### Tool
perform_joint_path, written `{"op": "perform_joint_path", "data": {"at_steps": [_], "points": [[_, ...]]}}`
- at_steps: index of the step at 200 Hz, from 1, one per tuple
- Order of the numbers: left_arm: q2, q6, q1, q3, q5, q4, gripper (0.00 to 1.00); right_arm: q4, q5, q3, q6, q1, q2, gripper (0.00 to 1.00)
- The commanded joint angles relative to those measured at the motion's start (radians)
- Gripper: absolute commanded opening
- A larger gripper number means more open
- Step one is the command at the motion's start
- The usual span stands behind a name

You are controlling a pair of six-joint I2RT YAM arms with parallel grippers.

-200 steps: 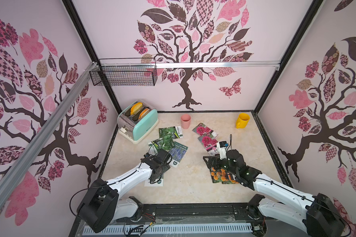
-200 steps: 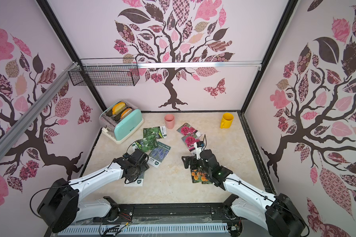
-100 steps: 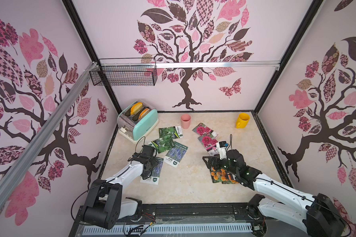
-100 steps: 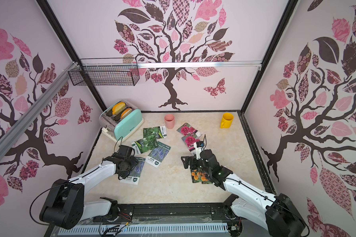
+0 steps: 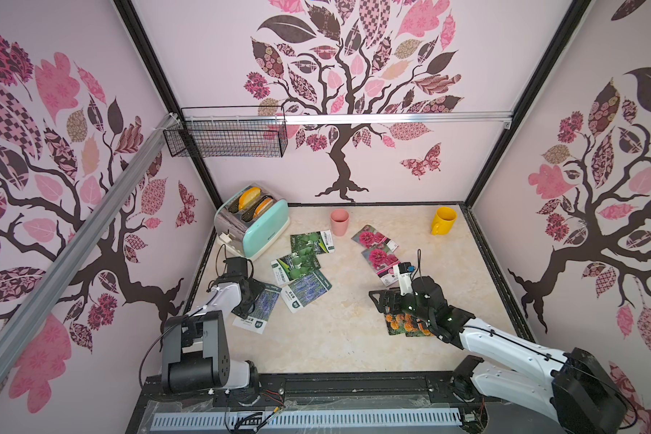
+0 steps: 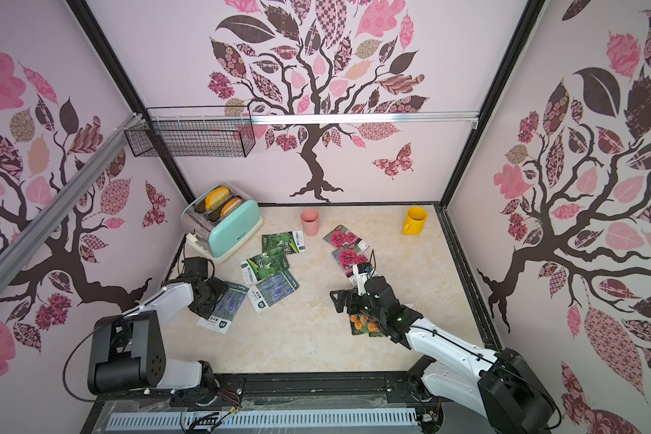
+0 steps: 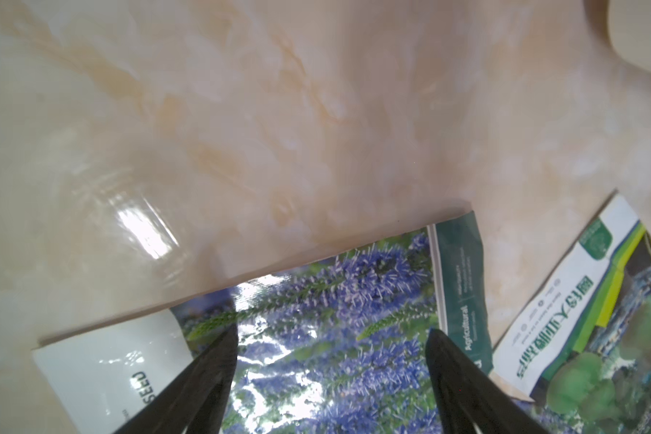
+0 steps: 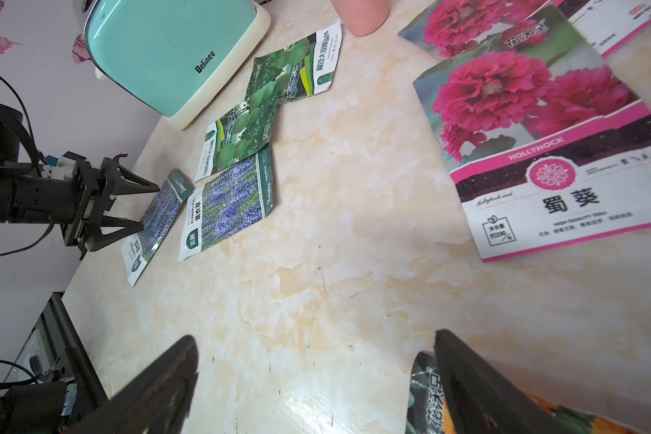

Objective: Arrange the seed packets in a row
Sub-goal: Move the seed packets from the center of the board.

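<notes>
My left gripper (image 7: 331,332) stands wide open over a flat, glossy purple-lavender seed packet (image 5: 259,309) and grips nothing. My right gripper (image 8: 315,336), fully open and empty, hovers above the orange marigold packets (image 5: 401,324). The green gourd packets (image 5: 297,265) and magenta flower packets (image 5: 380,259) lie skewed and overlapping, so I judge the row barely begun.

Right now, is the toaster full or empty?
Full. In both top views, two orange-yellow slices stick up out of the mint toaster, one in each slot.
</notes>
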Motion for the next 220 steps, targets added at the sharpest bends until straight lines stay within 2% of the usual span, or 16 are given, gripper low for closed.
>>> {"op": "perform_joint_path", "data": {"at_steps": [1,46,87,116,147,173,195,220], "points": [[0.06,0.064,0.075,-0.008,0.004,-0.085,0.82,0.014,-0.002,-0.009,-0.001,-0.002,-0.006,1.0],[0.142,0.12,0.214,0.08,0.018,-0.111,0.81,0.021,-0.002,-0.009,-0.002,-0.002,0.012,1.0],[0.227,0.101,0.247,0.175,0.019,-0.113,0.81,0.017,0.011,-0.015,-0.012,-0.002,0.018,1.0],[0.184,0.085,0.244,0.214,0.066,-0.129,0.81,0.016,0.023,-0.018,-0.017,-0.002,0.02,1.0],[0.005,0.084,0.17,0.216,0.011,-0.201,0.82,0.018,0.016,-0.011,-0.015,-0.003,0.034,1.0],[-0.111,0.045,0.076,0.127,0.012,-0.206,0.82,0.025,0.013,-0.011,-0.011,-0.002,0.039,1.0],[-0.138,-0.002,0.017,0.041,0.037,-0.149,0.82,0.025,0.012,-0.008,-0.013,-0.003,0.046,1.0],[-0.097,-0.008,-0.023,0.025,0.015,-0.12,0.82,0.027,0.009,-0.008,-0.016,-0.003,0.059,1.0]]}}
